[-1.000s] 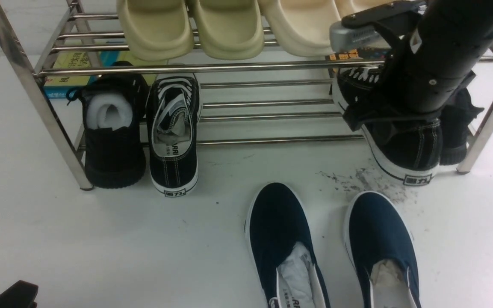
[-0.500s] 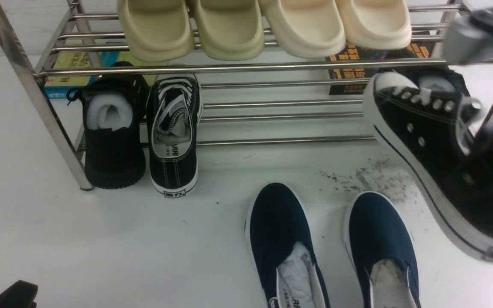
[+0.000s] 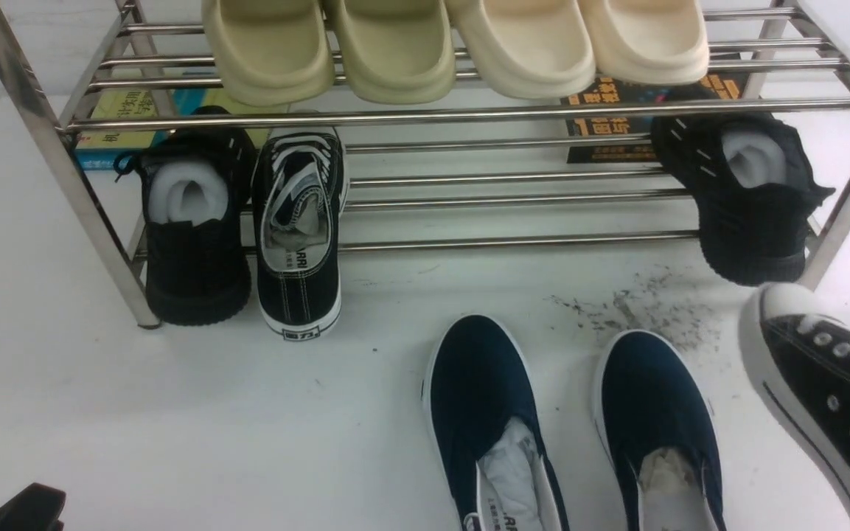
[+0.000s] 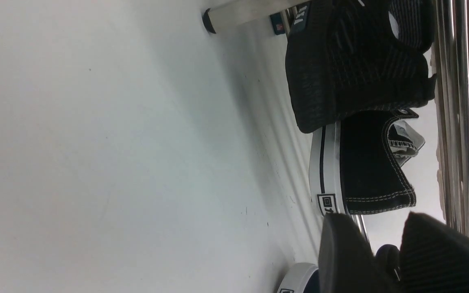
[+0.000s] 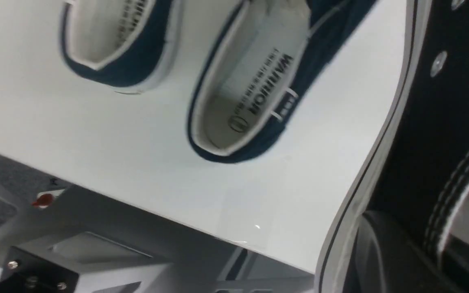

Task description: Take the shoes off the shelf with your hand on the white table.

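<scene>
One black canvas sneaker [image 3: 299, 243] rests on the lower tier of the chrome shelf [image 3: 425, 114], heel toward me; it also shows in the left wrist view [image 4: 372, 171]. Its mate [image 3: 830, 398] is off the shelf, tilted at the near right over the white table [image 3: 174, 413]. My right gripper [image 5: 413, 244] is shut on this shoe's side wall [image 5: 441, 101], one finger [image 5: 380, 252] outside by the white sole. The right arm is outside the front view. My left gripper [image 4: 374, 215] is open and empty, low near the table's left.
Two navy slip-ons [image 3: 483, 398] [image 3: 653, 398] lie mid-table near the front edge [image 5: 177, 219]. Black knit shoes [image 3: 196, 243] [image 3: 753, 199] sit at both ends of the lower tier. Cream slippers [image 3: 395, 44] fill the top tier. Books [image 3: 122, 118] lie behind. Scuff specks [image 3: 631, 310] mark the table.
My right arm has pulled the sneaker out from the shelf's right end and carried it toward the near right; the arm has left the front view. The left side is unchanged.
</scene>
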Controlling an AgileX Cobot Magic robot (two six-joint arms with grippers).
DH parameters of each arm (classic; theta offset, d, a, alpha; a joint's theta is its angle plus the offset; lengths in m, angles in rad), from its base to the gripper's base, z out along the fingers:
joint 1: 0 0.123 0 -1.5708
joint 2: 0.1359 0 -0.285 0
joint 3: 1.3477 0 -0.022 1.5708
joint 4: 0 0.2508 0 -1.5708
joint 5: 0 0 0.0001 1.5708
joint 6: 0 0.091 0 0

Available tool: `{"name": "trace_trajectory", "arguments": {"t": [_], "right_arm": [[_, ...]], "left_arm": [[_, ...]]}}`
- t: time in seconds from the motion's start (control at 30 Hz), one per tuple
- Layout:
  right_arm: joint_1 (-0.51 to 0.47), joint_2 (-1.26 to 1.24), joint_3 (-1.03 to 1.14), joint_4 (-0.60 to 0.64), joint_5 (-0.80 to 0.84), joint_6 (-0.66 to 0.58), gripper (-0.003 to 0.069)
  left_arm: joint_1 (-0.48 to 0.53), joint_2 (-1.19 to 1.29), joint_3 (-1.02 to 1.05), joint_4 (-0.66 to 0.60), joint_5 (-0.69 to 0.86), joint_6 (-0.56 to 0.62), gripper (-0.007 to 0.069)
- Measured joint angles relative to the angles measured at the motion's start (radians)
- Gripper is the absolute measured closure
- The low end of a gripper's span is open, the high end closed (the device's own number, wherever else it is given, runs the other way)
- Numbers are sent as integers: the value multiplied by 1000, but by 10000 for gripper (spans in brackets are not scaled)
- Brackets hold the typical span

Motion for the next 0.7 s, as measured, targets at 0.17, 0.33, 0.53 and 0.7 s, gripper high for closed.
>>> {"name": "trace_trajectory", "arguments": {"t": [0.17, 0.33, 0.53, 0.7], "right_arm": [[0, -13, 35, -28, 0, 39, 643], [0, 1, -18, 54, -1, 38, 643], [0, 36, -25, -7, 0, 36, 643], [0, 47, -25, -132, 0, 60, 643]], "left_arm": [[0, 0, 0, 0, 0, 0, 385], [0, 0, -12, -2, 0, 13, 386], [0, 0, -75, -3, 0, 93, 386], [0, 0, -103, -3, 8, 123, 386]]}}
